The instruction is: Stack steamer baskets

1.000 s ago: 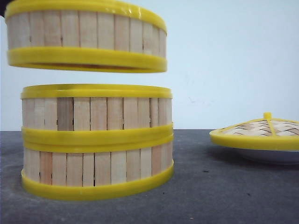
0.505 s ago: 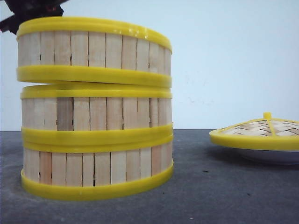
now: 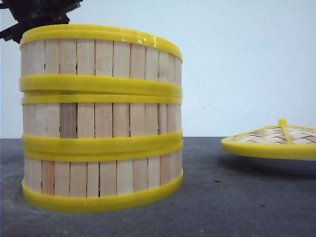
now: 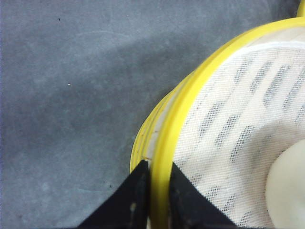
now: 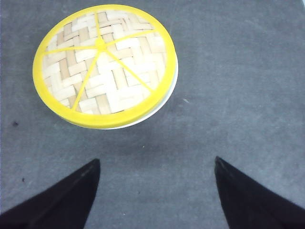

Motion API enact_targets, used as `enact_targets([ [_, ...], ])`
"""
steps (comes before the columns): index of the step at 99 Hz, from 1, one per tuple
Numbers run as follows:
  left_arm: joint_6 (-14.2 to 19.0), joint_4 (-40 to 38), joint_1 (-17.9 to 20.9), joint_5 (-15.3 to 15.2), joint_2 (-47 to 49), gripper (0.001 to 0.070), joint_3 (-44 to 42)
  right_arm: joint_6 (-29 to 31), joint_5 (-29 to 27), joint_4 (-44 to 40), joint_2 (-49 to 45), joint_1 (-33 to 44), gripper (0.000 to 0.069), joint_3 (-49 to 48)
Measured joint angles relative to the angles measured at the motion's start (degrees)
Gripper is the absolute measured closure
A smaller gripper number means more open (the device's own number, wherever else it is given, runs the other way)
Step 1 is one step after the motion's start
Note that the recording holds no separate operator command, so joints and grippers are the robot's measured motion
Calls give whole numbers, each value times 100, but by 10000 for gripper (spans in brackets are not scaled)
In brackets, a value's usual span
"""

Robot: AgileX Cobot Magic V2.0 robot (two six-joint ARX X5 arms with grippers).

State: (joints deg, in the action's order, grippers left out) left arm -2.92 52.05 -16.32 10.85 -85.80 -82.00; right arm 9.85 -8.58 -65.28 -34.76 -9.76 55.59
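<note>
Three steamer baskets stand in one stack at the left of the front view: the top basket, the middle one and the bottom one. The top basket sits on the middle one, its rims tilting slightly down to the right. My left gripper is shut on the top basket's yellow rim, one finger outside the wall and one inside over the white mesh floor. The left arm's dark body shows behind the stack's top left. My right gripper hangs open over bare table, with nothing between its fingers.
A woven domed lid with a yellow rim rests on a white plate at the right. A pale rounded object lies on the mesh inside the top basket. The table top is dark grey.
The top basket came down from well above the stack onto the middle basket, closing the gap between them. My left gripper came down with it.
</note>
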Motion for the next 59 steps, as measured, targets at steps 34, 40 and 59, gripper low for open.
enact_targets([
  [34, 81, -92, 0, 15, 0, 474, 0, -2, 114, 9, -4, 0, 220, 0],
  [40, 81, -98, 0, 17, 0, 451, 0, -20, 337, 105, -39, 0, 220, -7],
  [59, 83, -219, 0, 20, 2, 439, 0, -181, 776, 828, -505, 2, 220, -61],
])
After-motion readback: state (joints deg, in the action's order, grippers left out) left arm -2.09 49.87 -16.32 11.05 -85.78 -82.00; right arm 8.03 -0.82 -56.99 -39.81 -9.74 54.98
